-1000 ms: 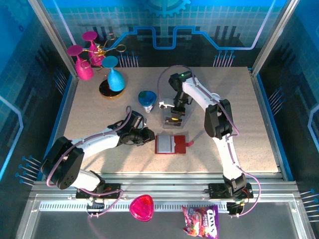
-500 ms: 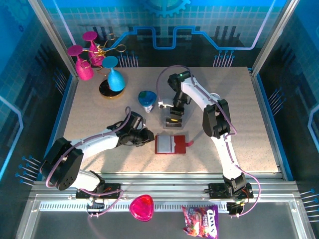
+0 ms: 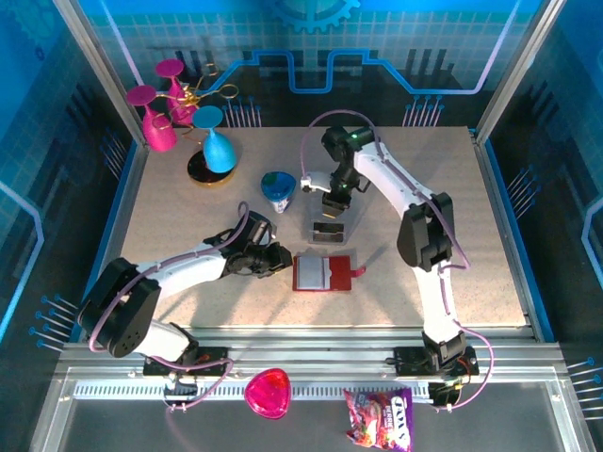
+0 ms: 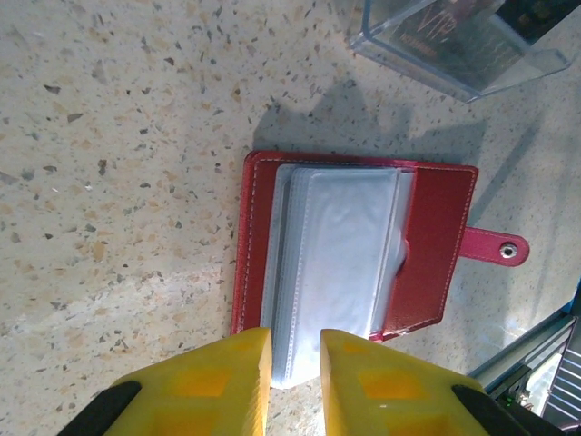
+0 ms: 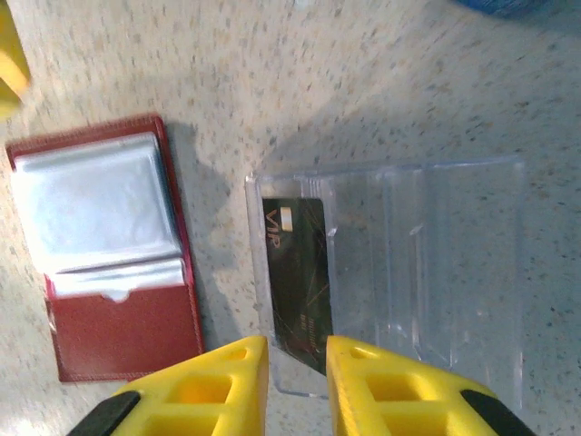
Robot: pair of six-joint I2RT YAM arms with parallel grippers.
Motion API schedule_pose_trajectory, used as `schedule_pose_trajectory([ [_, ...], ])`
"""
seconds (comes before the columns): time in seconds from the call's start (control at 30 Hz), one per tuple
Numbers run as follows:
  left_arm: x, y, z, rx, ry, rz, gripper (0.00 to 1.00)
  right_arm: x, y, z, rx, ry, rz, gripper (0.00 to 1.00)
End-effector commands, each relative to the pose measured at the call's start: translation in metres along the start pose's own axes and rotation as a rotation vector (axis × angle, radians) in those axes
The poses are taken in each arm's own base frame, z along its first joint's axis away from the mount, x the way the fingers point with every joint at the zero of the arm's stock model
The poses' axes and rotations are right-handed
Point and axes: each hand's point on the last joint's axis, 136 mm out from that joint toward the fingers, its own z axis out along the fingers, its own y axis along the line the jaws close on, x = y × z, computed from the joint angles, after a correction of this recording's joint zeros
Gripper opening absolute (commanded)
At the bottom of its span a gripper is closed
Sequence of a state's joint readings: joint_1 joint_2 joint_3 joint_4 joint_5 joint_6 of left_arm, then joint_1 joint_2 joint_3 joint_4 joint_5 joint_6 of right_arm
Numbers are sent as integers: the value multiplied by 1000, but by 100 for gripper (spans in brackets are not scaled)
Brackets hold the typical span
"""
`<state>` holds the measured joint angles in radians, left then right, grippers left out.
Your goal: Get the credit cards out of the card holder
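Now the right gripper (image 5: 297, 347) hangs slightly open and empty over the clear box (image 5: 436, 272), where the dark credit card (image 5: 295, 272) lies. The card holder (image 4: 363, 254) lies open on the table (image 4: 109, 136) beside it. The left gripper (image 4: 295, 343) is at its edge, and it does not grip yet.

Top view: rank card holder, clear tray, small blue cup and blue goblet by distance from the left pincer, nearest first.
From the left pincer:
1. card holder, right beside it, on its right.
2. clear tray, farther back, to the right.
3. small blue cup, straight back.
4. blue goblet, far back left.
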<state>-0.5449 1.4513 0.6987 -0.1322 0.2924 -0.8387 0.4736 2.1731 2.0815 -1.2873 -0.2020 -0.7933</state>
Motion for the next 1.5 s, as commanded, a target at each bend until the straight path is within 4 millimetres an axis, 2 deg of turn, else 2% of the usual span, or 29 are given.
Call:
schedule_pose_trajectory([
  [0.0, -4, -11, 5, 43, 22, -1, 21, -19, 8, -6, 45, -100, 104, 24],
  [0.23, -3, -12, 18, 59, 62, -10, 18, -22, 26, -5, 71, -243, 395, 24],
  [0.37, 0, -8, 24, 53, 77, -17, 17, -13, 35, 6, 51, -275, 657, 23],
  [0.43, 2, -6, 27, 49, 88, -22, 16, -9, 47, 16, -5, -265, 773, 22],
  [0.63, 7, 0, 33, 31, 114, -35, 13, 4, 76, 37, -33, -234, 941, 11],
  [0.73, 8, 5, 35, 18, 114, -46, 12, 6, 88, 41, -89, -239, 1030, 10],
  [0.9, 10, 11, 37, 4, 117, -62, 10, 4, 106, 52, -172, -283, 1111, 11],
  [1.2, 14, 19, 38, -11, 118, -71, 9, 2, 128, 84, -238, -230, 1168, 20],
  [1.47, 18, 24, 38, -17, 122, -78, 8, 7, 132, 104, -226, -166, 1194, 30],
])
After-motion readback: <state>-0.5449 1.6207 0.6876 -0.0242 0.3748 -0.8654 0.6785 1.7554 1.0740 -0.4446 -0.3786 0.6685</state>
